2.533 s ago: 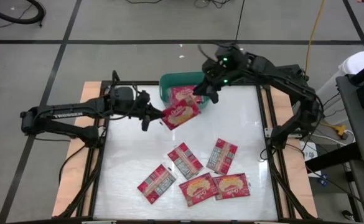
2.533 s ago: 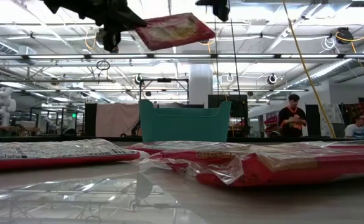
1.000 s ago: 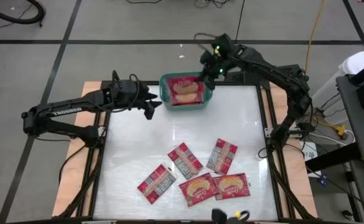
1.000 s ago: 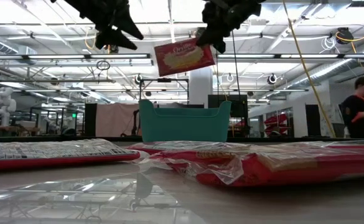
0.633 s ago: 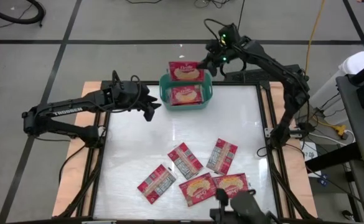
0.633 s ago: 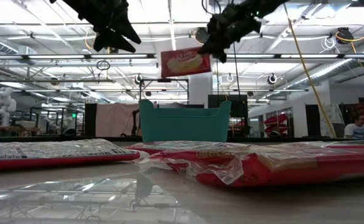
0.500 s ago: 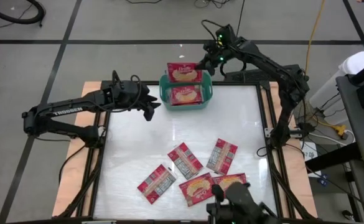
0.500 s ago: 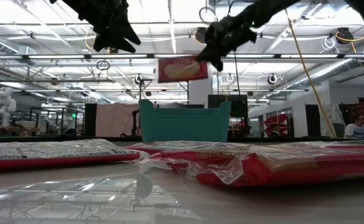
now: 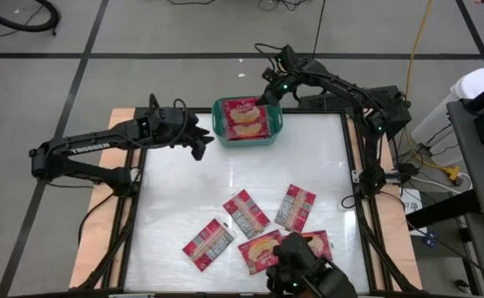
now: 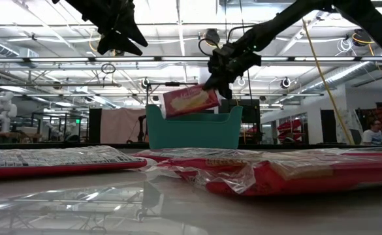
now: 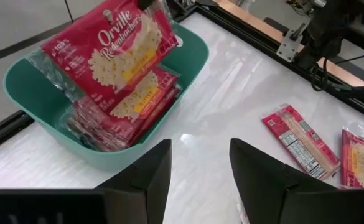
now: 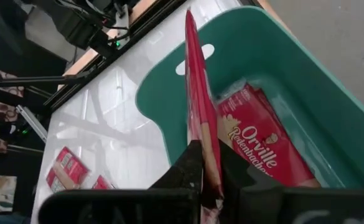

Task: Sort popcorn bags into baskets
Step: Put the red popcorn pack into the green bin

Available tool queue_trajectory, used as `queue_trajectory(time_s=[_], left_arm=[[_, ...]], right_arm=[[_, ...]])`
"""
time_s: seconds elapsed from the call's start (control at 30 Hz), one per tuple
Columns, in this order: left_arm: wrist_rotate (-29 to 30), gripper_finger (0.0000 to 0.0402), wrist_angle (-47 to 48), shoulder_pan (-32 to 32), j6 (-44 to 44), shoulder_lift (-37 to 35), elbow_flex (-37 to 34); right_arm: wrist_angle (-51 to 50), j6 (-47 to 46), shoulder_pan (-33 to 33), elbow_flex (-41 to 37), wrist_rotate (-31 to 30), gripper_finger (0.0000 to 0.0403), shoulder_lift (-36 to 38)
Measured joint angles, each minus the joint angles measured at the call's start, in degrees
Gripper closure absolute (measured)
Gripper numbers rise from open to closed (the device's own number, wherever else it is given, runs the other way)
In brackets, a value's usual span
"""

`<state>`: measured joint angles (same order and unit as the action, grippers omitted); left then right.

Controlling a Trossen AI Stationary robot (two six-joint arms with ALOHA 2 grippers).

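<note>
My right gripper (image 9: 264,99) is shut on a red popcorn bag (image 10: 189,101), picture face up, over the teal basket (image 9: 222,124). The bag also shows in the left wrist view (image 11: 107,46) and edge-on in the right wrist view (image 12: 197,93). More bags (image 11: 129,102) lie stacked flat inside the basket (image 12: 306,81). My left gripper (image 9: 202,145) hovers open and empty left of the basket, above the table; its fingers show apart in its wrist view (image 11: 200,177). Several bags lie flat on the near half of the table, among them one (image 9: 246,213) and another (image 9: 295,207). My right gripper pinches the bag's end edge (image 12: 200,134) between its two fingers, which slant down from the far right side. The bag sticks out from the fingers and tilts down toward the left, its low end (image 10: 166,108) at about the height of the basket's rim.
A dark rounded object (image 9: 308,273) juts over the table's near edge, covering part of the bags there. The white tabletop (image 9: 175,190) between the basket and the near bags is bare. People show far off in the room behind (image 10: 373,134).
My right gripper has carried the bag from high over the basket's far edge down, over the basket. The bag has dropped to rim height and tipped with its left end down. The dark object has come in at the near edge.
</note>
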<state>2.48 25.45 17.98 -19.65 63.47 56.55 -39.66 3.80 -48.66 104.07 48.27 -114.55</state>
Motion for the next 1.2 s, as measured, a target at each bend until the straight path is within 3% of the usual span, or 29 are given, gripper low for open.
queue_trajectory(time_s=[0.37, 0.7, 1.2], left_arm=[[-0.02, 0.0249, 0.04, 0.00, 0.42, 0.00, 0.00], [0.00, 0.0231, 0.07, 0.00, 0.41, 0.01, 0.00], [-0.01, 0.0243, 0.07, 0.00, -0.44, 0.00, -0.02]], right_arm=[[2.16, -1.58, 0.00, -6.09, 0.09, 0.0393, -0.67], [7.43, -5.36, 0.01, -11.04, -1.99, 0.0369, -0.67], [9.18, -8.13, -0.09, -11.06, -10.75, 0.0276, -0.34]])
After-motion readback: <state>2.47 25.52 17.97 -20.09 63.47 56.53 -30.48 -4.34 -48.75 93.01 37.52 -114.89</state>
